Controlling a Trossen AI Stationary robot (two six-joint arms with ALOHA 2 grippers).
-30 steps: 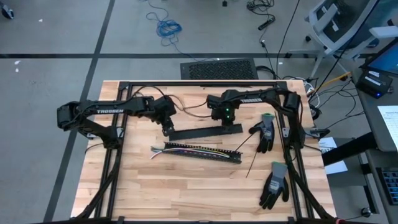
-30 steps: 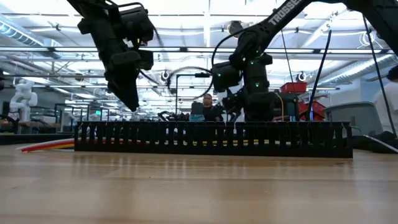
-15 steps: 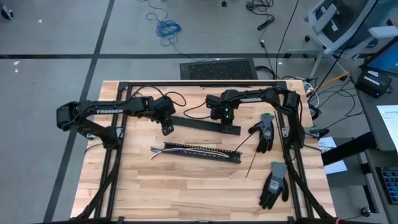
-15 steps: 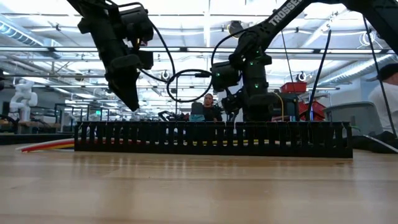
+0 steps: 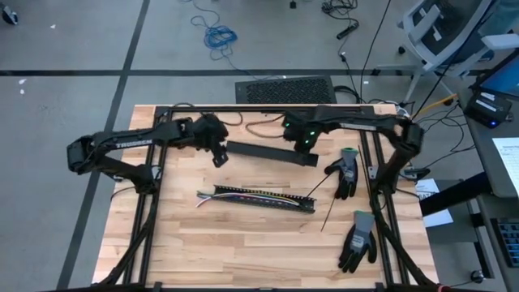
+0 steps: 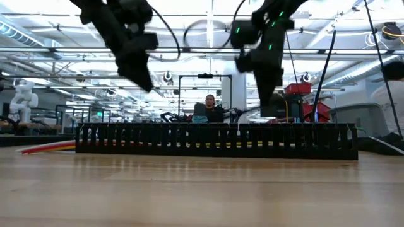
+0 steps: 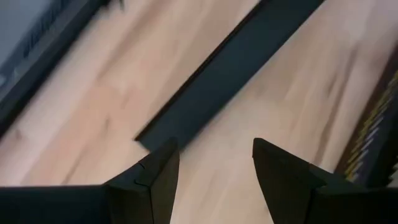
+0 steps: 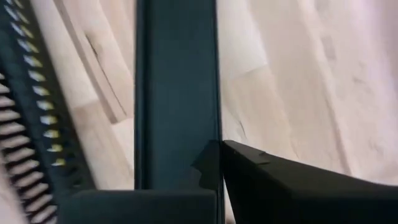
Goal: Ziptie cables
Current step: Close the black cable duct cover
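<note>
Right hand (image 5: 308,156) clamped on black cover strip (image 5: 268,152), left hand (image 5: 219,158) parted — empty, cables (image 5: 243,196) in slotted duct (image 5: 302,203).

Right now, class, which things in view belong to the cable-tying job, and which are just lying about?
Job: cables in the slotted duct; two zip ties; black cover strip, gripped by the right gripper; left gripper, open near its end.
Lying about: two gloves on the table; blue cord on the floor.
</note>
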